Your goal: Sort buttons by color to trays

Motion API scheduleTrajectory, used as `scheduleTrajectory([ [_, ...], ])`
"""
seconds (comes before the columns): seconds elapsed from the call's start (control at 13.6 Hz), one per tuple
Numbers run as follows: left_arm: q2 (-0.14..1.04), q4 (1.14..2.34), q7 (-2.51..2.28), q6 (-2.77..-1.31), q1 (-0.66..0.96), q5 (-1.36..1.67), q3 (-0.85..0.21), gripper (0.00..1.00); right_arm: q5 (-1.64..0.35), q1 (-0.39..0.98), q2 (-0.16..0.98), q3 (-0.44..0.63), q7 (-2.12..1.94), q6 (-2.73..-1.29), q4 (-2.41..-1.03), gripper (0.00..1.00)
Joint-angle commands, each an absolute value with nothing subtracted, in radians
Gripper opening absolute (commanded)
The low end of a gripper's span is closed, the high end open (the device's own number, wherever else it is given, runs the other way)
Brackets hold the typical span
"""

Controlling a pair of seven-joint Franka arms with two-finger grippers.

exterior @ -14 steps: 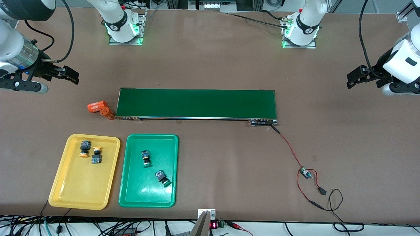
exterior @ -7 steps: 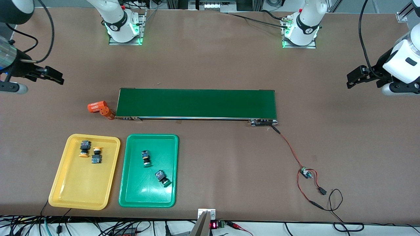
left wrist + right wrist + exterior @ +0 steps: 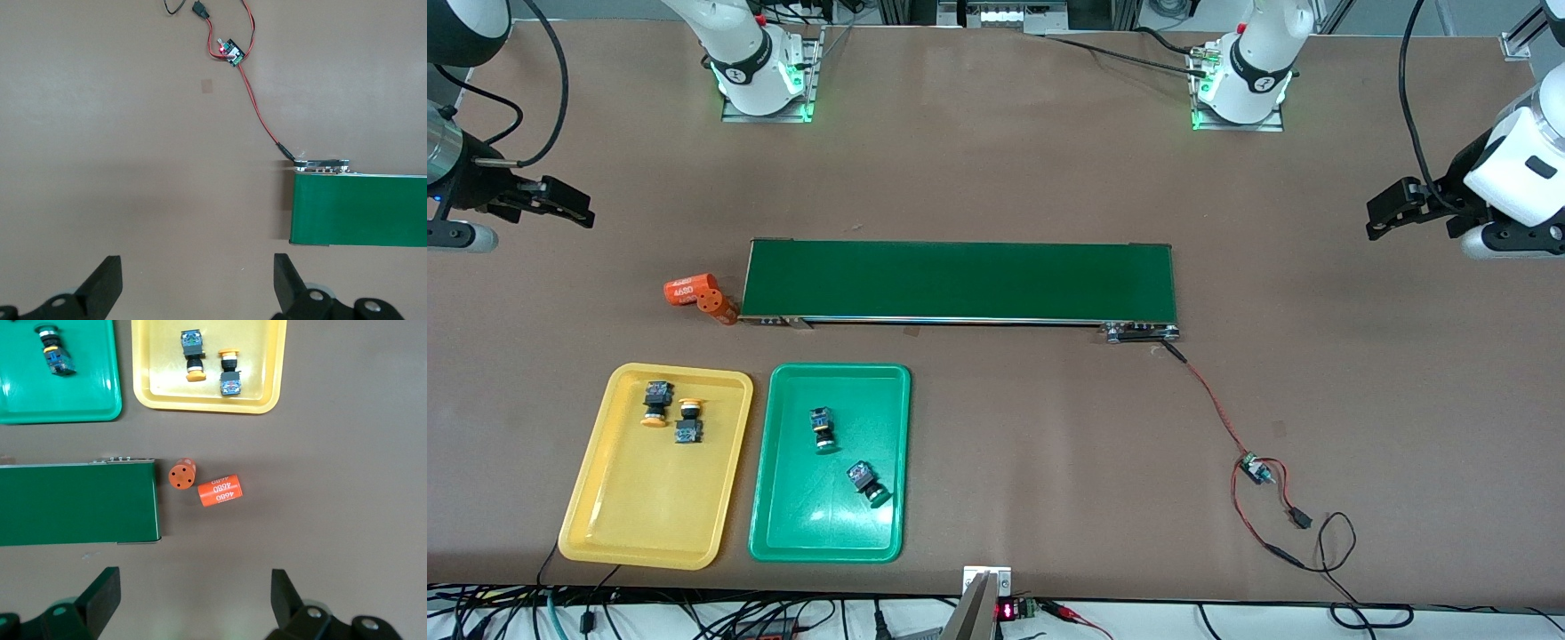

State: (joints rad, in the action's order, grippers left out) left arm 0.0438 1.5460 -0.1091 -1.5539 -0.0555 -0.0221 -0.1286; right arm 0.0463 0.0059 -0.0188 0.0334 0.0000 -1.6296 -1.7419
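Buttons sit sorted at the right arm's end of the table, as we see from the front camera. The yellow tray (image 3: 654, 498) holds two yellow-orange buttons, one (image 3: 656, 402) nearer the conveyor belt (image 3: 959, 280) and its twin (image 3: 688, 421) just beside it at about four o'clock, the two close but apart. The green tray (image 3: 818, 524) lies just beside the yellow one, toward the left arm's end, and carries two green buttons: one (image 3: 823, 429) near the tray's middle, the other (image 3: 866, 483) at roughly five o'clock from it, nearer the front camera. We find both trays nearer that camera than the belt.

Two orange cylinders rest off the belt's end toward the right arm: one (image 3: 683, 290) on its side showing "4680", the other (image 3: 717, 305) just beside the belt's corner, its round end face toward the camera above.

We see the right gripper (image 3: 560, 203) hanging over bare table at about ten o'clock from the cylinders, its fingers (image 3: 100, 597) spread wide and holding nothing. The left gripper (image 3: 1392, 206) waits over bare table past the belt's other end, at about two o'clock from it, fingers (image 3: 107, 283) likewise wide and empty.

A red and black cable (image 3: 1218, 409) runs from the belt's corner to a small circuit board (image 3: 1255, 468) at about five o'clock.
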Motion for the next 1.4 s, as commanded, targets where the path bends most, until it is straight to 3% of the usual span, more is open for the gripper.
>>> scheduleTrajectory([
  [0.0, 0.044, 1.526, -0.100, -1.534, -0.054, -0.008, -0.127, 1.00, 0.029, 0.009, -0.012, 0.012, -0.020, -1.618, -1.717, 1.00],
  [1.32, 0.044, 1.526, -0.100, -1.532, -0.054, -0.008, -0.127, 1.00, 0.034, 0.038, -0.005, 0.018, -0.028, -1.569, -1.700, 1.00],
])
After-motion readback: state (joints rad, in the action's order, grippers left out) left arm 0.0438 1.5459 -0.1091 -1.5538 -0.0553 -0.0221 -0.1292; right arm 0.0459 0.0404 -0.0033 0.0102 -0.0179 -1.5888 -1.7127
